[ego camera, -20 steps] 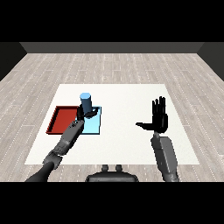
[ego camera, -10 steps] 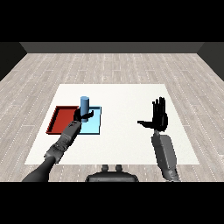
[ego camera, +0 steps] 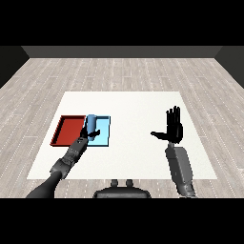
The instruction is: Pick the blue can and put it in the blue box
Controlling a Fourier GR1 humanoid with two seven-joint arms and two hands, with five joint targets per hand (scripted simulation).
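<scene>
We judge the blue can [ego camera: 91,123] to be a light, rigid cylinder with a smooth, possibly slippery wall; we would take hold around its mid-height side, not its ends. Its long axis is tipped far over, top end away from us, nearly lying flat. The can sits over the left edge of the light blue tray [ego camera: 104,134], just beside the red tray [ego camera: 69,130]. Our left hand [ego camera: 88,135] is at the can's lower part, fingers curled round it. Our right hand [ego camera: 173,127] is raised well apart over the white table [ego camera: 138,109], fingers straight and spread, holding nothing.
</scene>
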